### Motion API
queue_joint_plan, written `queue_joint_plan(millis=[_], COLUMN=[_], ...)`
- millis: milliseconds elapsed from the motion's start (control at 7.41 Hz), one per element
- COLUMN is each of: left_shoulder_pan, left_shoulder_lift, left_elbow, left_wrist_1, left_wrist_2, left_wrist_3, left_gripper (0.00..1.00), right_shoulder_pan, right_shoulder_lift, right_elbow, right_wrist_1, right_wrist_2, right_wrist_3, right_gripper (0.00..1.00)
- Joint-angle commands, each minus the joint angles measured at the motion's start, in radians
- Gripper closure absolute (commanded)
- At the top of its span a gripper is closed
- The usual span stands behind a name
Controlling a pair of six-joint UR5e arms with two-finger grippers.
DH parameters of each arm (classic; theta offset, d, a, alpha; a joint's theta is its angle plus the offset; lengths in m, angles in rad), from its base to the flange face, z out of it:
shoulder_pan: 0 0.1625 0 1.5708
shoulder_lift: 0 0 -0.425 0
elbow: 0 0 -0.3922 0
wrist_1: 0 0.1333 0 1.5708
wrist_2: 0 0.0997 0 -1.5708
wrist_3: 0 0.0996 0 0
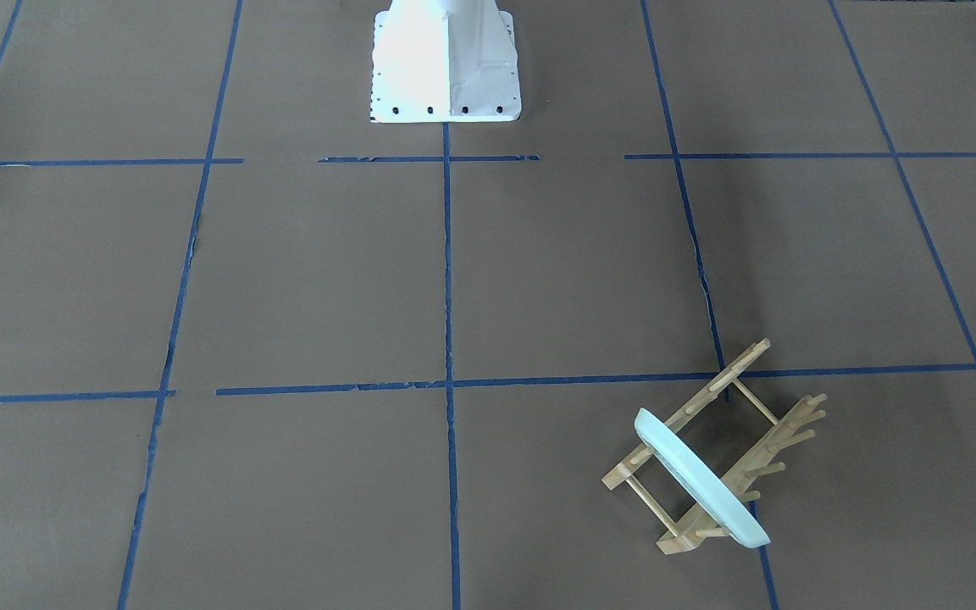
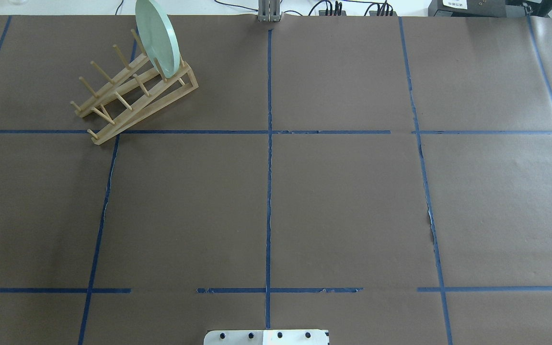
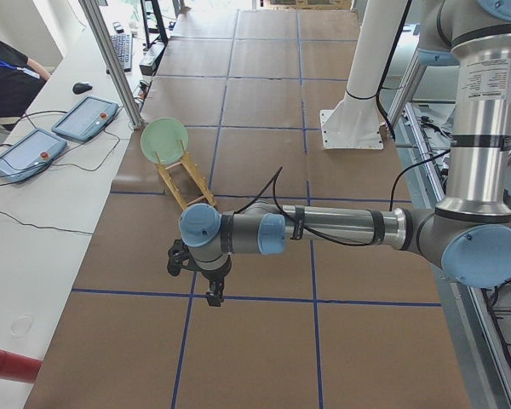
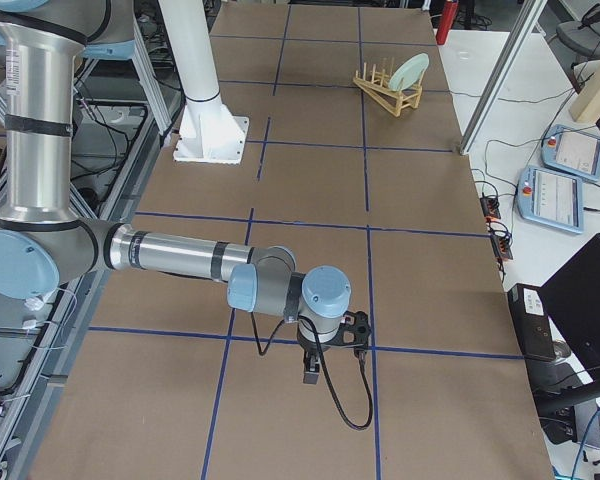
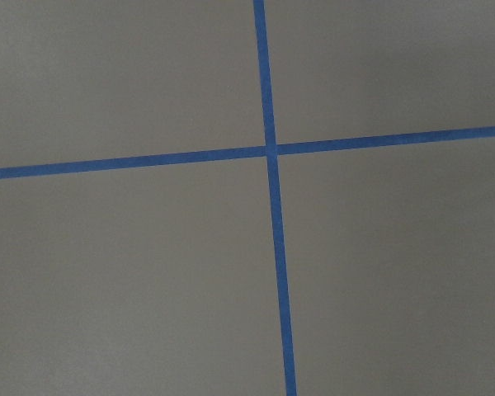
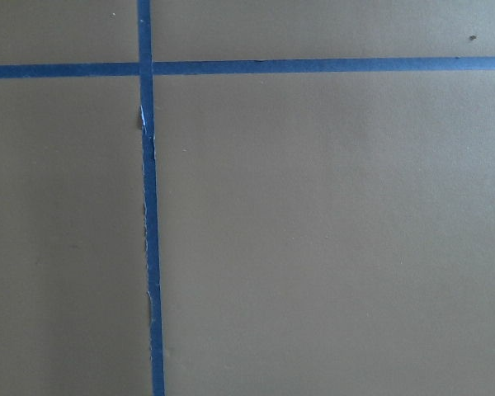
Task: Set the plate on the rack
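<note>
The pale mint-green plate (image 2: 157, 36) stands upright on edge between the pegs at the far end of the light-wood rack (image 2: 132, 96), at the table's far left. It also shows in the front-facing view (image 1: 700, 479) on the rack (image 1: 704, 398). My left gripper (image 3: 213, 294) hangs over bare table well away from the rack (image 3: 187, 183). My right gripper (image 4: 312, 375) hangs over the table's other end. Both show only in the side views, so I cannot tell whether they are open or shut. Both wrist views show only brown paper and blue tape.
The white robot base (image 1: 446, 63) stands at the middle of the near edge. Blue tape lines grid the brown paper. Beyond the far edge are teach pendants (image 3: 85, 118), an aluminium post (image 3: 111, 60) and a red cylinder (image 3: 8, 365).
</note>
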Motion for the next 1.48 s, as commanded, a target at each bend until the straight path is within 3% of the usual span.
queue_joint_plan(millis=[0,1350], left_shoulder_pan=[0.0,0.0], left_shoulder_lift=[-0.002,-0.008], left_elbow=[0.066,0.057], left_wrist_1=[-0.056,-0.054], left_wrist_2=[-0.001,0.006], left_wrist_3=[0.001,0.0], left_gripper=[0.0,0.0], right_shoulder_pan=[0.001,0.001], right_shoulder_lift=[0.0,0.0], right_elbow=[-0.001,-0.001], right_wrist_1=[0.0,0.0], right_wrist_2=[0.0,0.0], right_wrist_3=[0.0,0.0], right_gripper=[0.0,0.0])
